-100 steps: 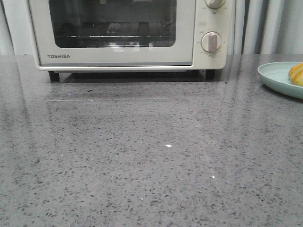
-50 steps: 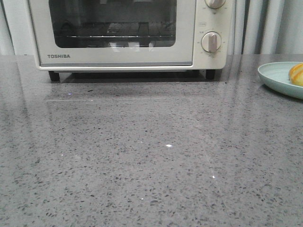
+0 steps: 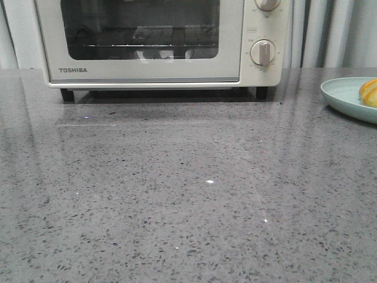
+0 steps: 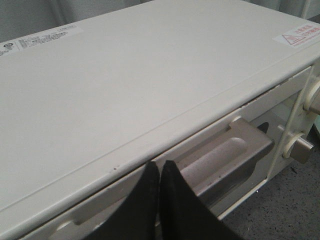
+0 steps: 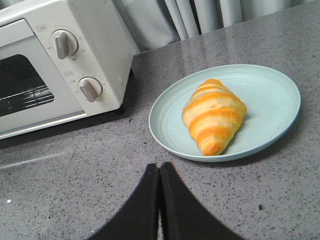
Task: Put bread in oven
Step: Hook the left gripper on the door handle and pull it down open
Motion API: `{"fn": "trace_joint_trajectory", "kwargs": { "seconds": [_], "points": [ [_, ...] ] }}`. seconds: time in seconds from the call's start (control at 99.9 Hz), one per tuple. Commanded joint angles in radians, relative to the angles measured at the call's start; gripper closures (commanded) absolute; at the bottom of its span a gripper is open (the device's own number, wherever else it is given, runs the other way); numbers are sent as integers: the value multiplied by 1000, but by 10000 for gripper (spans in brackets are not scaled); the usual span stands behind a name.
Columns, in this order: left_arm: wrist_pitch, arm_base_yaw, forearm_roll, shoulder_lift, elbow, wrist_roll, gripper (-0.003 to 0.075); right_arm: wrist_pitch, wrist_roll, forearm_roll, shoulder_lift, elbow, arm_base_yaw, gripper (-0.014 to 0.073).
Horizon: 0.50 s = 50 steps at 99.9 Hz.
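Sitting on plate [image 5: 270, 95] at far right of table [image 3: 188, 194], bread [image 5: 215, 116] is untouched. Oven [image 3: 159, 44] far left-centre, door closed. Left claw [image 4: 159, 167] pinched closed w/ nothing held, above door handle [image 4: 227, 157]; right claw [image 5: 160, 170] closed, empty, near plate.

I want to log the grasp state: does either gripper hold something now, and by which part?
Nothing is held. The left gripper is shut and empty above the cream-white toaster oven's door handle. The right gripper is shut and empty, short of the striped golden croissant on its pale green plate.
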Motion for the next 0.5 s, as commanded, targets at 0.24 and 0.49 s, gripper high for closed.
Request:
{"fn": "trace_joint_trajectory", "kwargs": {
  "seconds": [0.24,0.49],
  "points": [
    [101,-6,46,-36,-10,-4,742,-69,-6,-9,17,-38,-5,641],
    [105,-6,53,-96,94,-6,742,-73,-6,-9,17,-38,-5,641]
  ]
}}
